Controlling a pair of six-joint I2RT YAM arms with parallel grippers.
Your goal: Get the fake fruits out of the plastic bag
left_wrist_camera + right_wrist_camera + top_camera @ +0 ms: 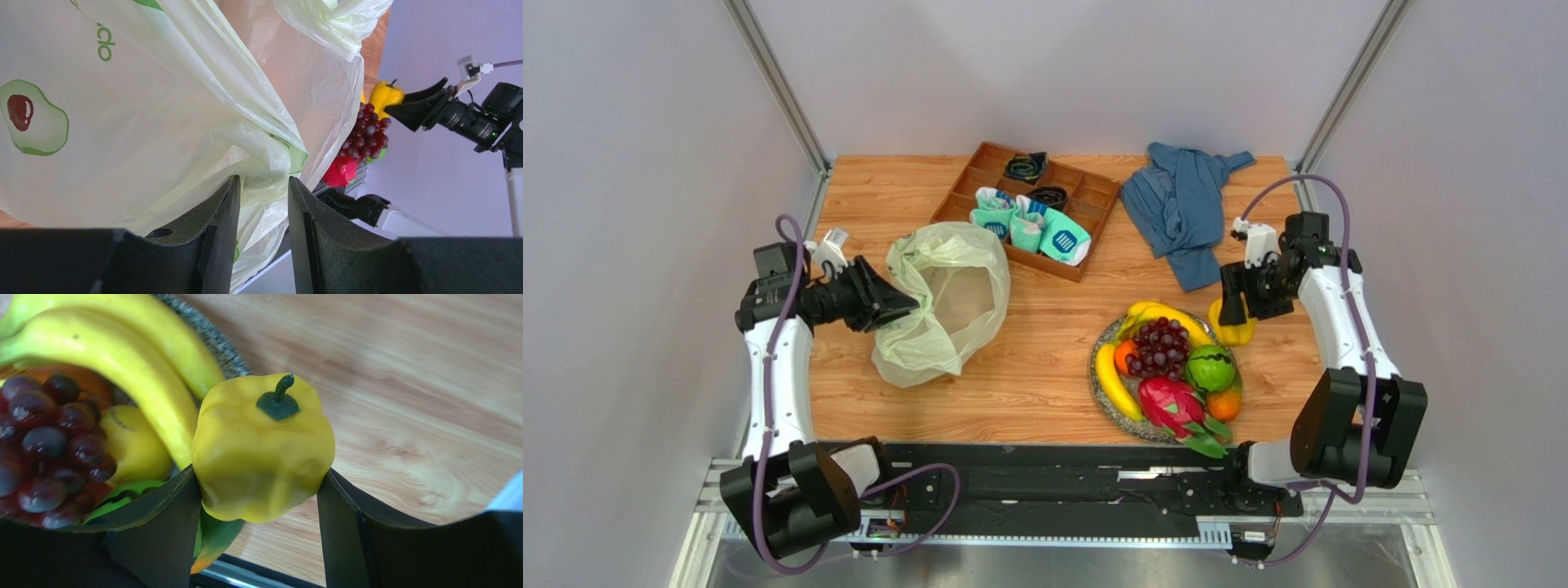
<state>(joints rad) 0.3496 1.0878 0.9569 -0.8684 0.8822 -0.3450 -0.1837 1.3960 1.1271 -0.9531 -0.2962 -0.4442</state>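
Yellow pepper (264,447) pinched by right end effector (255,481), angled down beside plate (221,346); left end effector (263,184), tilted, pinches plastic bag (153,122).

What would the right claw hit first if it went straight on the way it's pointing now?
Probably the bananas at the woven plate's rim. The right claw, shut on the yellow pepper, points toward that edge. Depth is unclear, so the rim could come first.
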